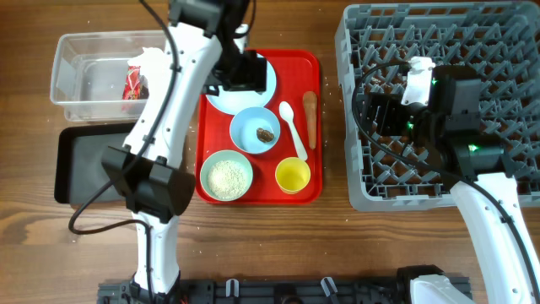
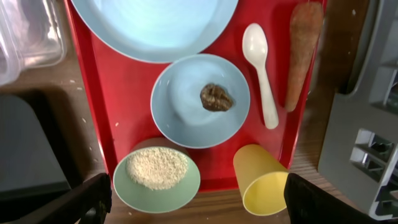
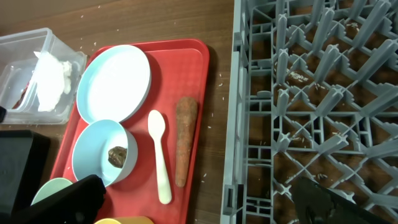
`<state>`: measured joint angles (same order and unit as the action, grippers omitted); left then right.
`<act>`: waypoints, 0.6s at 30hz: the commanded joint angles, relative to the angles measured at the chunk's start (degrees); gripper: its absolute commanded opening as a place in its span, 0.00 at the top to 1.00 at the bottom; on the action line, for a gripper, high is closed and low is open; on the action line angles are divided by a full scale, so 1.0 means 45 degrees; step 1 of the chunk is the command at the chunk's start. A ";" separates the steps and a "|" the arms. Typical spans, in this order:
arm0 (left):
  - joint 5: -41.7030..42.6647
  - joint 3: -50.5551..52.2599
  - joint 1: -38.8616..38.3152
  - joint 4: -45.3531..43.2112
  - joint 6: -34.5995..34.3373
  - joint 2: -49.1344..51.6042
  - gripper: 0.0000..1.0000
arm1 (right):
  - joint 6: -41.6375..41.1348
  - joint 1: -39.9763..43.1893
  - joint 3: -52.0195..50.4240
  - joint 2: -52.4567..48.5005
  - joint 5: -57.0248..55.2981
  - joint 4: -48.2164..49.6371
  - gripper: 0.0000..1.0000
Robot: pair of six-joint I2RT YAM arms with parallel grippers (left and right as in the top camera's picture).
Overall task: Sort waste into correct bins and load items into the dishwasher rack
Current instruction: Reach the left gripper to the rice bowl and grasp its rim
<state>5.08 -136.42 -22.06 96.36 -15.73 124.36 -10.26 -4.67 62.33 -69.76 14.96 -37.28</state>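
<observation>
Wrapper (image 1: 135, 82) and tissue (image 3: 50, 78) lie in the clear tub (image 1: 76, 51), upper left. Carrot (image 2: 301, 50), rice (image 2: 157, 168), lump (image 2: 216, 98), plate (image 2: 155, 25), bowls (image 2: 186, 118), cup (image 2: 264, 183), spoon (image 2: 261, 74) wait on the red tray (image 1: 295, 72), centre; rack (image 1: 506, 42), right, bare. Left gripper (image 2: 196, 186) and right gripper (image 3: 199, 196) gape wide, empty.

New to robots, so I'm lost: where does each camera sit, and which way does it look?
Overhead: fixed above, facing straight down on red tray and dishwasher rack; left arm, right arm show.
Left wrist: over the tray, looking down at blue bowl; own fingers at bottom corners.
Right wrist: above the rack's edge, facing down, tray alongside; own fingers below.
Both wrist views share the carrot.
</observation>
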 commanded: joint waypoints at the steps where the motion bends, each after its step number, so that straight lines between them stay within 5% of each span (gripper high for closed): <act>1: -0.1049 0.1491 -0.0554 0.0039 -0.1511 -0.1666 0.10 | -0.0053 0.0044 0.0291 -0.0039 -0.0165 -0.0024 0.00; 10: 0.0369 1.1293 -0.1379 -0.4600 -0.1549 -0.5489 0.12 | -0.0087 0.0044 0.0291 -0.0039 -0.0160 0.0029 0.00; 18: 0.0578 1.5057 -0.1491 -0.8427 -0.2322 -0.5450 0.27 | -0.0083 0.0044 0.0291 -0.0039 -0.0165 -0.0126 0.00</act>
<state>6.94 -70.76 -28.82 61.36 -24.80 100.44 -10.26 -4.67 62.33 -69.78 14.94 -37.74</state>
